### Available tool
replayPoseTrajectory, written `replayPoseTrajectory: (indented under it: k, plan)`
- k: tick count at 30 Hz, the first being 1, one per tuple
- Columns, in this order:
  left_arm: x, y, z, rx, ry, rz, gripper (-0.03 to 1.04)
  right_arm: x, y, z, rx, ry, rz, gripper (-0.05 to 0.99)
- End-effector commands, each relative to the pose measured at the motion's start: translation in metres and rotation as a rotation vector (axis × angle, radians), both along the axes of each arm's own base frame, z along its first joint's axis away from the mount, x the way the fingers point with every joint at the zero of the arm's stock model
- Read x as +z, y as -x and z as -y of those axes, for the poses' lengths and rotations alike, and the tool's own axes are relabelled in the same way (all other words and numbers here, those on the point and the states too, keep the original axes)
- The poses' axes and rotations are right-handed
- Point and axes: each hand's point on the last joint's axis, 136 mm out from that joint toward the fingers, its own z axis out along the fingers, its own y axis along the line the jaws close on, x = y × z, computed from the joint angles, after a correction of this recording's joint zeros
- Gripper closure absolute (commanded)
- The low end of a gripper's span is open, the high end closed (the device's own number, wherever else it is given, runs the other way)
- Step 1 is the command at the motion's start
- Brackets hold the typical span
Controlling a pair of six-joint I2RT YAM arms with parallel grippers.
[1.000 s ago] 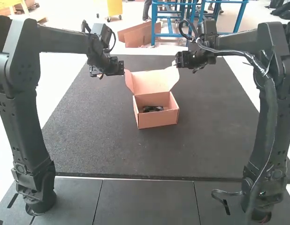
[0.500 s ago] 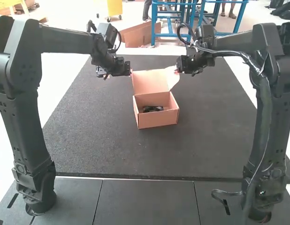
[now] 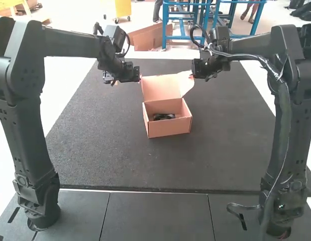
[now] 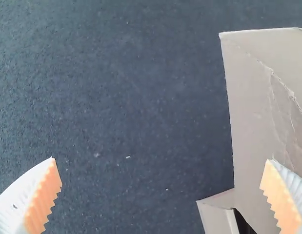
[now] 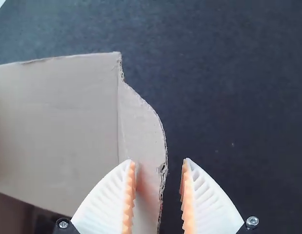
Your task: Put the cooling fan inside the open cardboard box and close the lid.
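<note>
Cooling fan [image 3: 164,116] flat in box [image 3: 168,126]; left end effector [image 4: 159,165] spread, right end effector [image 5: 158,163] parted astride upright lid [image 3: 163,88].

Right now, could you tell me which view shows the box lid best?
The high view: the whole lid stands open above the cardboard box. The left wrist view shows one corner; the right wrist view, its side flap within the right gripper.
</note>
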Motion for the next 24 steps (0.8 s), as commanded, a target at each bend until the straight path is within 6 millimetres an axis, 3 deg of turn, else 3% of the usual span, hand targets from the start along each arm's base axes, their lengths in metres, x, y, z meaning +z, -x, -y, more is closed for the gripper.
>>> replayPoseTrajectory:
  k: [1, 9, 24]
  plan:
    - [0.012, -0.005, 0.005, -0.014, 0.014, 0.026, 0.04, 0.016, -0.006, -0.004, 0.005, -0.032, 0.026, 0.74]
    - [0.015, -0.006, 0.007, -0.019, 0.021, 0.031, 0.04, 0.016, -0.005, -0.006, 0.013, -0.039, 0.022, 0.95]
    - [0.027, -0.002, 0.025, -0.062, 0.038, 0.039, 0.04, 0.024, 0.018, -0.029, 0.065, -0.037, -0.012, 0.95]
